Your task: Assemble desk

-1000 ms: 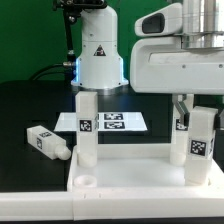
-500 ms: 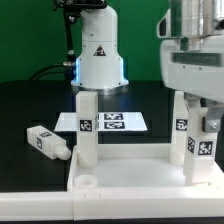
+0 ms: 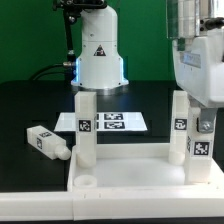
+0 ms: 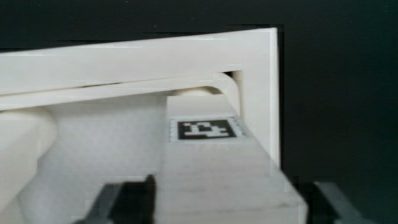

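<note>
The white desk panel [image 3: 130, 176] lies at the front of the black table. Three tagged legs stand upright in it: one at the exterior view's left [image 3: 88, 125], one at the back right [image 3: 180, 124] and one at the front right [image 3: 203, 143]. A fourth leg [image 3: 48, 143] lies loose on the table to the left. My gripper [image 3: 205, 113] hangs over the front right leg. In the wrist view that leg [image 4: 214, 150] runs between my fingers [image 4: 125, 200], with a dark finger pad at each side. The gripper [image 4: 228, 205] looks closed on the leg. The panel rim [image 4: 178, 55] shows beyond.
The marker board [image 3: 112, 122] lies flat behind the panel. The robot's white base [image 3: 100, 55] stands at the back centre. A green wall closes off the rear.
The gripper body has turned over the front right leg. That leg has turned with it; the other legs and panel have not moved.
</note>
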Robot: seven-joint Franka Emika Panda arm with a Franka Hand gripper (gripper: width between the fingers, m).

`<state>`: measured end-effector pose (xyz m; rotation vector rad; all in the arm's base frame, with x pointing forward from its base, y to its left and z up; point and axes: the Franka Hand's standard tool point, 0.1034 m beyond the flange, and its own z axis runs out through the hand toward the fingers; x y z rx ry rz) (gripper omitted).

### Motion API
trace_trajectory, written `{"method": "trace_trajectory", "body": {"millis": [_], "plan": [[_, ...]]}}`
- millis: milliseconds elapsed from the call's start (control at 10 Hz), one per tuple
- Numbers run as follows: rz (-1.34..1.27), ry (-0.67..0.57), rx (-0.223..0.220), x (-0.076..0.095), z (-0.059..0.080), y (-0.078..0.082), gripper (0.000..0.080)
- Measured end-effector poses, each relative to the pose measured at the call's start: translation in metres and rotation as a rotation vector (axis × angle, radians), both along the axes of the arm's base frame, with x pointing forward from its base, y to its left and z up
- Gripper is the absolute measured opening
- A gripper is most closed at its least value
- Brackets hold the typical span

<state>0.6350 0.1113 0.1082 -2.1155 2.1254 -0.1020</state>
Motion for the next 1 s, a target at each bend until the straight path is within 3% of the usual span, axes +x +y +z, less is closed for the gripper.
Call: {"method": "trace_trajectory", "body": {"millis": [100,200,300,400,600,800,900,1000], "plan": [[0.145,0.007,-0.018,0.0,0.001,-0.003,0.0535],[0.387,0.005,-0.05,0.003,0.004,-0.007,0.0535],[0.558,-0.015,-0.067,0.005,0.005,-0.006,0.0629],[0.581,-0.025,-0.07,0.001,0.005,0.002,0.0643],[0.721,-0.028,-0.097,0.0,0.003,-0.001,0.0649],[1.115,-0.031,-0.203,0.003,0.007,0.004,0.0649],[1.366,-0.036,-0.236,0.003,0.007,0.005,0.0649],[1.397,-0.033,-0.233,0.003,0.006,0.002,0.0649]]}}
